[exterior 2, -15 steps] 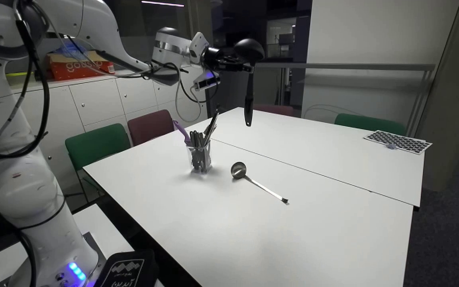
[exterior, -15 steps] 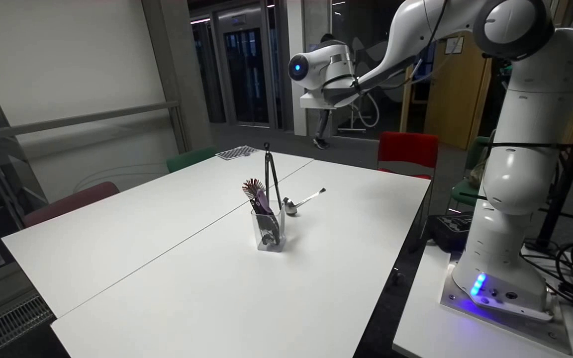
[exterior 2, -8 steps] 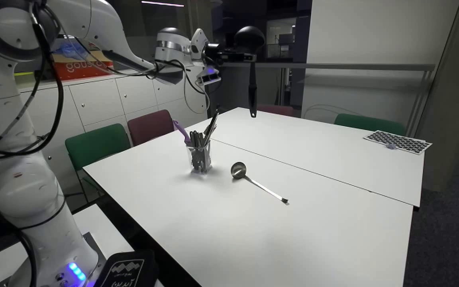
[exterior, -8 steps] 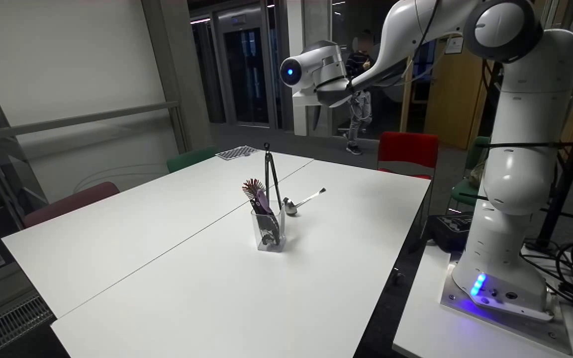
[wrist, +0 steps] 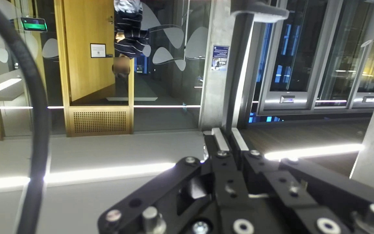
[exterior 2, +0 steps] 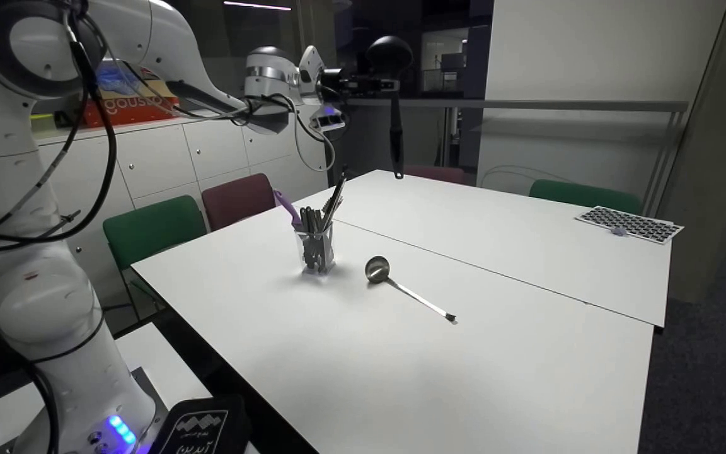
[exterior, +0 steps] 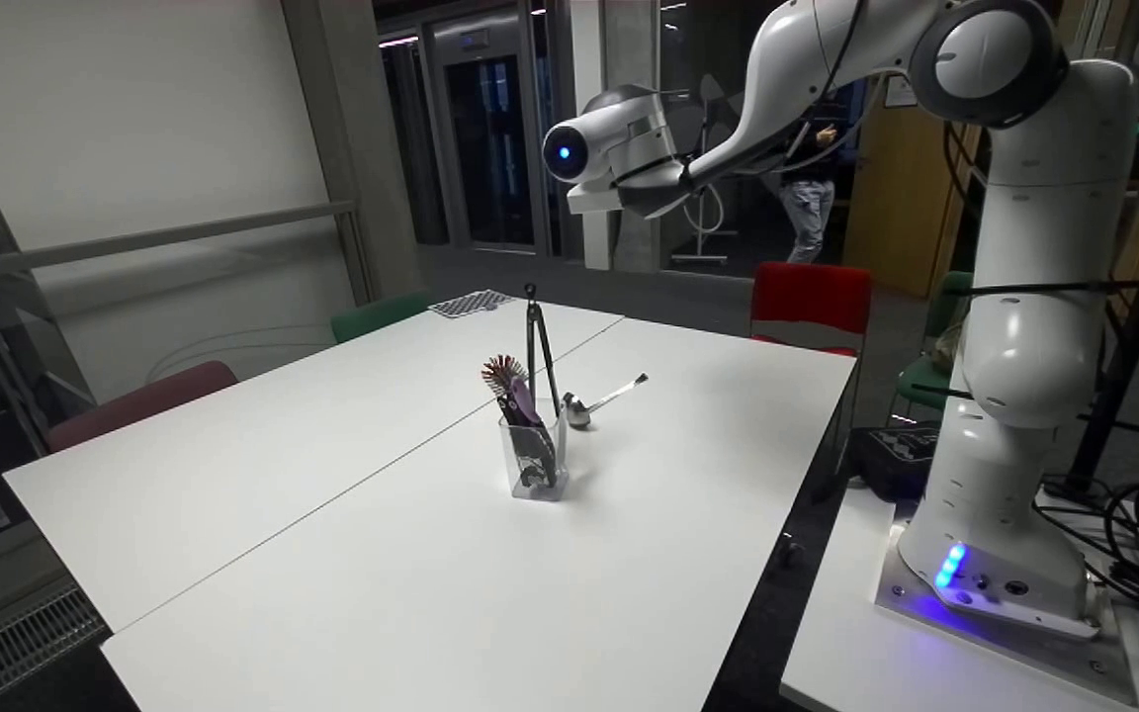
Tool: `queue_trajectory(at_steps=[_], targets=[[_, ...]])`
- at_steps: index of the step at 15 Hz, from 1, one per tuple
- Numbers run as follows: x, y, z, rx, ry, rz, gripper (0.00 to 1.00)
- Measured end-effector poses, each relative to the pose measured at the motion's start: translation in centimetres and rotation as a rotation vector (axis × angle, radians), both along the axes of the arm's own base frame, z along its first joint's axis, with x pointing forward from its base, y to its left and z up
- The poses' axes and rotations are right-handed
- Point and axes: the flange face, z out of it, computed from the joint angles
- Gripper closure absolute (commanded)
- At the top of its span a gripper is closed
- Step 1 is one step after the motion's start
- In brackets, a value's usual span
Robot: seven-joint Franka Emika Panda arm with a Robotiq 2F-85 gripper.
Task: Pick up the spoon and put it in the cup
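Note:
The spoon (exterior 2: 377, 270), metallic with a slim pale handle and a round bowl, lies on the white table; it also shows as a spoon (exterior: 577, 411) behind the cup. Beside it stands the see-through cup (exterior 2: 300, 251), the same cup (exterior: 563, 455) crowded with several upright utensils. High above the table, my gripper (exterior 2: 393, 85) is shut on a black ladle (exterior 2: 397, 135), its domed head upward and handle hanging down. In the wrist view, which stands upside down, my gripper (wrist: 227, 132) pinches the ladle's dark handle (wrist: 238, 74). The arm hides the jaws in an exterior view.
Tall dark tongs (exterior: 542, 351), a bristly brush (exterior: 503, 374) and a purple handle (exterior 2: 287, 205) stick up from the cup. A checkered board (exterior 2: 628, 224) lies at a table corner. Chairs (exterior: 812, 297) ring the table. A person (exterior: 809, 193) walks beyond it.
The arm has shifted, carrying the black ladle, which now appears higher and more upright in an exterior view. The spoon and cup have stayed put; the person has moved across the background.

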Motion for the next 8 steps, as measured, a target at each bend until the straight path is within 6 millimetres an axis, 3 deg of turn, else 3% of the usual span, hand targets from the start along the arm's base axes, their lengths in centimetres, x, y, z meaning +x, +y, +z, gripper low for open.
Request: queue_trajectory(at_steps=[4, 8], targets=[[0.8, 1.8, 0.1, 0.01, -0.002, 0.075, 0.98], [2.6, 5.6, 0.2, 0.048, -0.005, 0.242, 0.98]])
